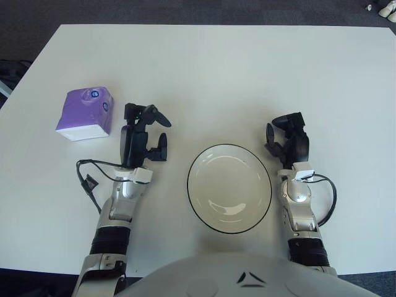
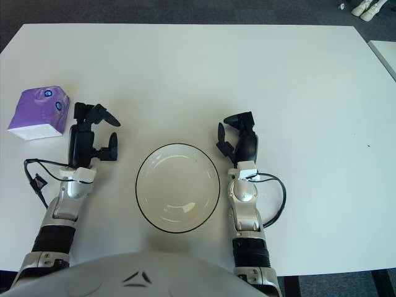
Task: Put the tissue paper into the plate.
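While spanning nearly the whole frame, white table (image 1: 223, 68) ends against dark carpet (image 1: 185, 11) along the top, with a strip of dark floor at far left and lower right corners. Pale shoes (image 1: 390, 8) just visible at the upper right corner, off the table.

Left of centre, well apart from everything but the left hand: purple tissue paper pack (image 1: 85, 114), white along its front edge, sitting some way in from the table's left edge. Just right of it, not touching: left hand (image 1: 142, 131), fingers spread and holding nothing, forearm running down toward the lower left of the frame with a black cable looped beside it.

Lower centre: cream plate (image 1: 198, 192) with dark rim, nothing inside. Bare tabletop between left hand and plate.

Right of the plate, close to its rim: right hand (image 1: 288, 139), fingers loosely curled upward, gripping nothing, wrist cable looping to its right.

Wide bare surface across the upper half and the whole right side of the table.
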Robot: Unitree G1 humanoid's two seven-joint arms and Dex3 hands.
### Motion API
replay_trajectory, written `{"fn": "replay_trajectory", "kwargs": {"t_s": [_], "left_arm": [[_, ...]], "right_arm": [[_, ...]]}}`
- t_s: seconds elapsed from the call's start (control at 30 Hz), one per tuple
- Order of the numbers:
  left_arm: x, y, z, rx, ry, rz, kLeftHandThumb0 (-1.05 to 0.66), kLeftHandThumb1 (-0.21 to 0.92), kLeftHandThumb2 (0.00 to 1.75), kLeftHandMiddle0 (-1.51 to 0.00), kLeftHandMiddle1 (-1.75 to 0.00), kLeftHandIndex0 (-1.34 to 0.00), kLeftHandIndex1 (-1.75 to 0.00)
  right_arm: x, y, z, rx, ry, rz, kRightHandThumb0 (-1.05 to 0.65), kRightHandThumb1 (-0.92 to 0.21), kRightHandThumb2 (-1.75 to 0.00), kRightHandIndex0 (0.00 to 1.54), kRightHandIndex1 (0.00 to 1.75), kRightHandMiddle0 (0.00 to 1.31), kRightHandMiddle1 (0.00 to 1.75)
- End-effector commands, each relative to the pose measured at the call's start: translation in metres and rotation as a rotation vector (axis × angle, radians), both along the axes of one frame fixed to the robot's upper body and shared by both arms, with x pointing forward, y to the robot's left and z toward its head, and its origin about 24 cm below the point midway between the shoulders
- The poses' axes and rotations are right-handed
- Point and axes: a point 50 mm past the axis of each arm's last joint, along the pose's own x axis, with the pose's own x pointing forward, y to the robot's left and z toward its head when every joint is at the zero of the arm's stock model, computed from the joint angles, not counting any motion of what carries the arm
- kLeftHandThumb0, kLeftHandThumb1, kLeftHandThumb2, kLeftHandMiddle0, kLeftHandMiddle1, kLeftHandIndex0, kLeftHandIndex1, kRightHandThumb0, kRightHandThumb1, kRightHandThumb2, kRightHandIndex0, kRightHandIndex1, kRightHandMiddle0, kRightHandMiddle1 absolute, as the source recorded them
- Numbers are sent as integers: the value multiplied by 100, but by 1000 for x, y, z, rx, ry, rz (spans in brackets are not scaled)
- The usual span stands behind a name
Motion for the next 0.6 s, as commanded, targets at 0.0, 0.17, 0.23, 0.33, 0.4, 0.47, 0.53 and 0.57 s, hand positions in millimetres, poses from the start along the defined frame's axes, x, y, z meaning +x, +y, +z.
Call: {"fn": "replay_trajectory", "kwargs": {"t_s": [0.0,0.17,0.23,0.33,0.4,0.47,0.53,0.57], "left_arm": [[-2,7,11,28,-101,-1,-1,10,156,-78,-170,-56,-174],[-2,13,19,60,-206,2,-1,19,145,-69,-167,-52,-175],[-2,16,20,74,-229,5,-23,29,134,-63,-171,-53,-175],[-1,20,21,88,-247,10,-39,38,123,-57,-173,-53,-175],[2,26,29,127,-277,22,-60,54,108,-49,-174,-41,-175],[4,27,36,157,-303,27,-78,68,92,-43,-174,-29,-175],[6,42,43,224,-303,11,-92,79,78,-37,-172,-20,-172],[6,53,46,253,-297,10,-95,80,75,-31,-171,-16,-170]], "right_arm": [[-8,-1,-26,10,139,-5,-36,-79,-72,56,135,27,175],[-7,0,-26,7,132,-9,-36,-78,-73,56,135,27,175],[-7,0,-27,7,130,-9,-37,-77,-74,56,135,28,175],[-7,0,-27,8,128,-9,-37,-77,-74,57,135,28,175],[-7,0,-27,9,127,-9,-37,-77,-75,57,135,28,175],[-7,1,-27,10,126,-8,-37,-77,-75,58,135,28,175],[-6,0,-27,12,124,-8,-37,-76,-75,59,135,28,175],[-6,-1,-27,13,124,-8,-37,-76,-75,59,135,28,175]]}}
